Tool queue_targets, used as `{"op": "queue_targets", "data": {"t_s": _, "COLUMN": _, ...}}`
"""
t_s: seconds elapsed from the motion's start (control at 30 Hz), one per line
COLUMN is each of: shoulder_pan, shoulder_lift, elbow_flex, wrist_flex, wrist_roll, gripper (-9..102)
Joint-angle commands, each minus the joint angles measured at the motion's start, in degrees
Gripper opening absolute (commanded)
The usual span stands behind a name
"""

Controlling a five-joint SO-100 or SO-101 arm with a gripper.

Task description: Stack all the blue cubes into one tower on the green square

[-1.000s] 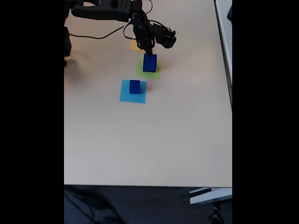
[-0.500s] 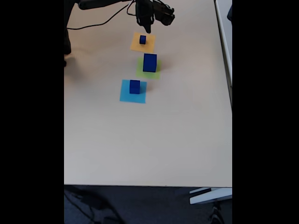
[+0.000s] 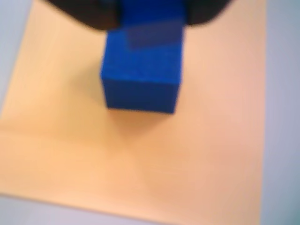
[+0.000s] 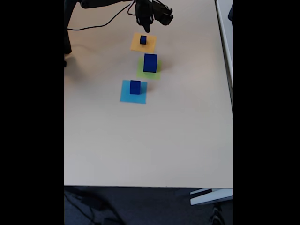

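**Tower partly built, two cubes waiting**

You are looking at a blue tower (image 4: pixel 150 63) standing on the green square (image 4: pixel 149 69). The gripper (image 4: pixel 145 22) is hovering over the small cube (image 4: pixel 143 40), probably empty; another cube (image 4: pixel 135 86) is sitting apart.

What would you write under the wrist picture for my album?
Small blue cube sitting on the orange-yellow square, seen blurry and close from above.

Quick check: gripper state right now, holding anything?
Gripper: above the small blue cube on the orange-yellow square, holding nothing; open or shut cannot be told.
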Motion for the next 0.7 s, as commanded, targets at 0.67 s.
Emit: {"op": "queue_targets", "data": {"t_s": 0.67, "shoulder_pan": 0.18, "shoulder_lift": 5.62, "elbow_flex": 8.0, "wrist_flex": -6.42, "wrist_roll": 0.0, "gripper": 0}}
